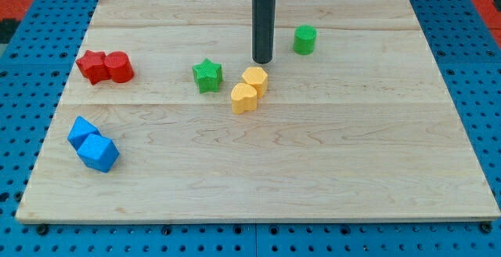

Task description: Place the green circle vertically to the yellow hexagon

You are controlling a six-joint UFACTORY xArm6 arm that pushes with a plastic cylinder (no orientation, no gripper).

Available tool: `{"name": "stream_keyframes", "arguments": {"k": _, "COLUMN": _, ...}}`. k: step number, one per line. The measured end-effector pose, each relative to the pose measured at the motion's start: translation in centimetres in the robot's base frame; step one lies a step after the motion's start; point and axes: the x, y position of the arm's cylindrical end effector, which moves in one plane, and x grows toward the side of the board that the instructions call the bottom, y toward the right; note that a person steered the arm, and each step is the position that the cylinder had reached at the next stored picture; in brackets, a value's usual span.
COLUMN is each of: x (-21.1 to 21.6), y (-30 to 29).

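The green circle stands near the view's top, right of centre. The yellow hexagon sits below and to the left of it, touching a yellow heart-like block at its lower left. My tip is at the end of the dark rod, just above the yellow hexagon and to the left of the green circle, apart from both.
A green star lies left of the yellow blocks. Two red blocks touch at the view's left. Two blue blocks touch at the lower left. The wooden board rests on a blue pegboard.
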Motion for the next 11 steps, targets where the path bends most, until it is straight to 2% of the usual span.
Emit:
{"name": "stream_keyframes", "arguments": {"k": 2, "x": 0.0, "y": 0.9}}
{"name": "stream_keyframes", "arguments": {"k": 3, "x": 0.1, "y": 3.7}}
{"name": "stream_keyframes", "arguments": {"k": 4, "x": 0.5, "y": 10.3}}
{"name": "stream_keyframes", "arguments": {"k": 5, "x": 0.5, "y": 13.7}}
{"name": "stream_keyframes", "arguments": {"k": 9, "x": 0.3, "y": 14.5}}
{"name": "stream_keyframes", "arguments": {"k": 10, "x": -4.9, "y": 14.6}}
{"name": "stream_keyframes", "arguments": {"k": 11, "x": -7.3, "y": 11.8}}
